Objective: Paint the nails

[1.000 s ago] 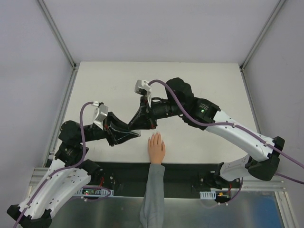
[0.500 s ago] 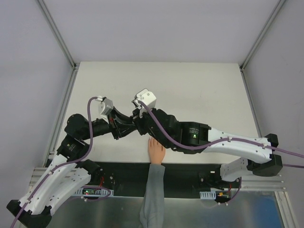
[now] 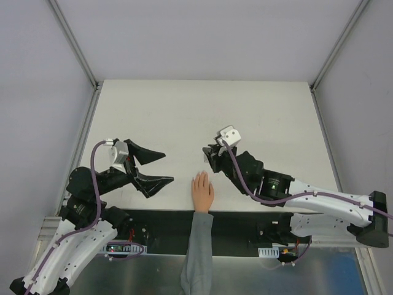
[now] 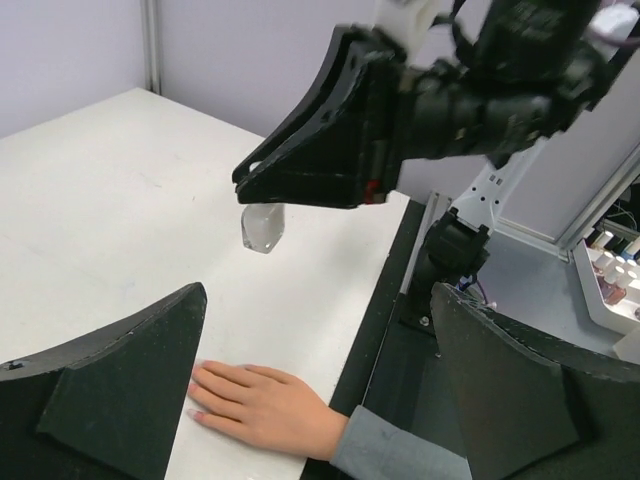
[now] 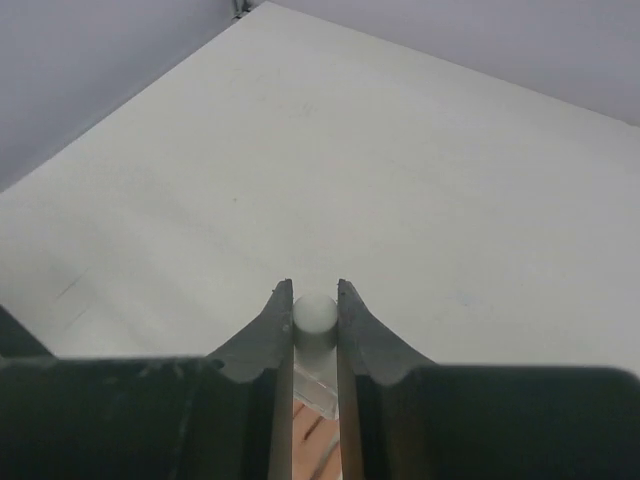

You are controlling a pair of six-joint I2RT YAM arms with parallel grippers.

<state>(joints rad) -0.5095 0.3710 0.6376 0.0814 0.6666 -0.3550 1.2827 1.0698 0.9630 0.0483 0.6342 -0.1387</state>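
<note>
Nothing painted yet; bottle capped.
Right fingers (image 5: 275,345) pinch a small clear white-capped bottle (image 5: 315,316) near the peach mannequin hand (image 3: 202,192); left fingers (image 3: 153,182) gape empty; nails (image 4: 197,412) look bare.

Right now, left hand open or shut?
Open. The left hand has its fingers spread wide in the top view, holding nothing.
</note>
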